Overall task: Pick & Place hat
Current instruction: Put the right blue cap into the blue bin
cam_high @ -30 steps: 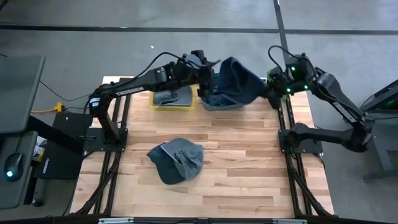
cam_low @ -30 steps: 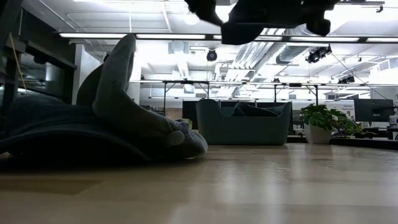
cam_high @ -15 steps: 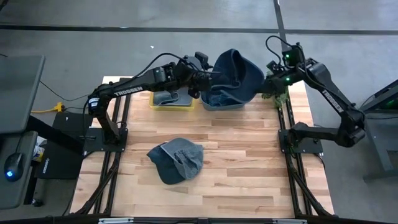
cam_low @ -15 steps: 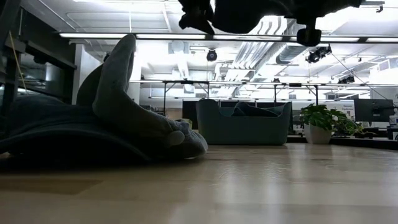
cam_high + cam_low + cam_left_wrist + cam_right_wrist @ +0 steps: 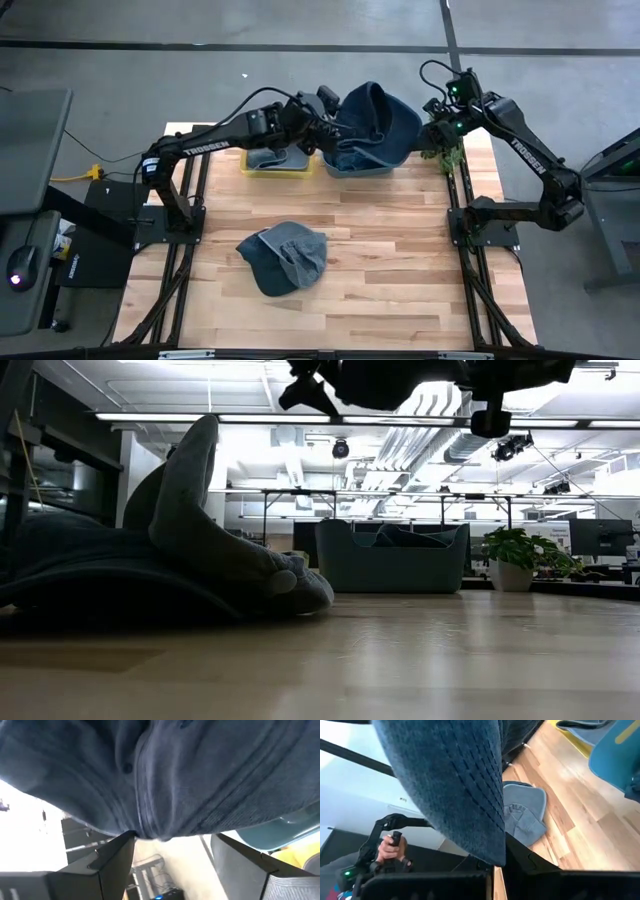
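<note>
Blue denim hat (image 5: 375,122) aloft upper centre, over the bin (image 5: 355,165) | right gripper (image 5: 432,133) clamped on its edge, carrying | left gripper (image 5: 322,125) spread wide beside it, steadying.

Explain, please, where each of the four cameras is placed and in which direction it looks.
High view: above, looking straight down; both arms, right claw on the blue hat over the blue bin.
Low view: table height, looking level; grey hat close, bin behind, arms overhead.
Left wrist view: on the left arm; open fingers under the blue hat.
Right wrist view: on the right arm; blue hat's brim, wooden table.
Shared: the blue hat, and the grey hat.
</note>
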### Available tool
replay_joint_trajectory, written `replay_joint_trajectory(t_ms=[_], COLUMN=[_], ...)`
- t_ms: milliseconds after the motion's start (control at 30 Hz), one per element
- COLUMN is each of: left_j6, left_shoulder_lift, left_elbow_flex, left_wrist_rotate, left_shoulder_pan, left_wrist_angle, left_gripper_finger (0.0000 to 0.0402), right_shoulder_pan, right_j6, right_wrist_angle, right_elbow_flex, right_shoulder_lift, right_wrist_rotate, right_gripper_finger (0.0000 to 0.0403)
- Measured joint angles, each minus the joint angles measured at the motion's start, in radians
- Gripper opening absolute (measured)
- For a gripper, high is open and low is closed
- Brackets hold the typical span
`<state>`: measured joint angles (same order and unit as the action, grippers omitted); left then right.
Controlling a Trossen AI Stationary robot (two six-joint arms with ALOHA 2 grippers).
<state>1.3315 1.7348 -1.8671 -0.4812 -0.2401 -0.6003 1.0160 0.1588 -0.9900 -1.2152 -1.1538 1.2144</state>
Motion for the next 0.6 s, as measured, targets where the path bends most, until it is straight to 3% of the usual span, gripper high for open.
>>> replay_joint_trajectory(t_ms=[233, 600], left_j6=[0.099, 0.105], left_shoulder_lift=[0.004, 0.004], left_elbow_flex=[0.000, 0.000], left_wrist_rotate=[0.008, 0.067], left_shoulder_pan=[0.035, 0.058], left_wrist_angle=[0.009, 0.029], left_gripper_finger=[0.0259, 0.0258], right_shoulder_pan=[-0.029, -0.048], right_j6=[-0.003, -0.033], right_wrist_angle=[0.000, 0.009], right_elbow_flex=[0.000, 0.000], right_shoulder_lift=[0.000, 0.000], right_wrist_rotate=[0.005, 0.024], right_gripper_finger=[0.0006, 0.0006])
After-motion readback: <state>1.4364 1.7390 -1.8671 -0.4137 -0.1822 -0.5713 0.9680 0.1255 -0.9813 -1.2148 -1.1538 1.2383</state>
